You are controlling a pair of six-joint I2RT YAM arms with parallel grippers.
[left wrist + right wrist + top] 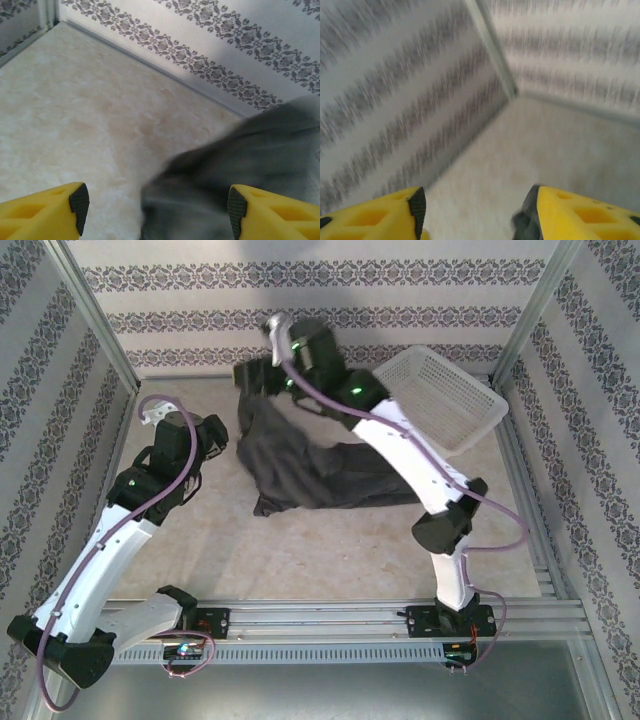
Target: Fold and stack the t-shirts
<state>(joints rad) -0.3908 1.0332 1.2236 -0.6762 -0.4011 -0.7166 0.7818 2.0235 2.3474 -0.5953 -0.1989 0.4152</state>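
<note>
The dark charcoal t-shirt (310, 470) lies rumpled on the table's middle, with one part still raised toward the back wall beside my right gripper (258, 372). In the right wrist view that gripper (475, 210) is open, with bare table between the fingers and a scrap of dark cloth (520, 227) against its right finger. That view is blurred by motion. My left gripper (215, 432) hovers at the shirt's left edge. Seen from the left wrist, it (158, 207) is open, and the grey cloth (240, 160) lies below and between its fingers, ungripped.
A white lattice basket (445, 400) sits tilted in the back right corner. Patterned walls close in the table at the back and both sides. Bare tabletop (330, 550) stretches between the shirt and the arm bases.
</note>
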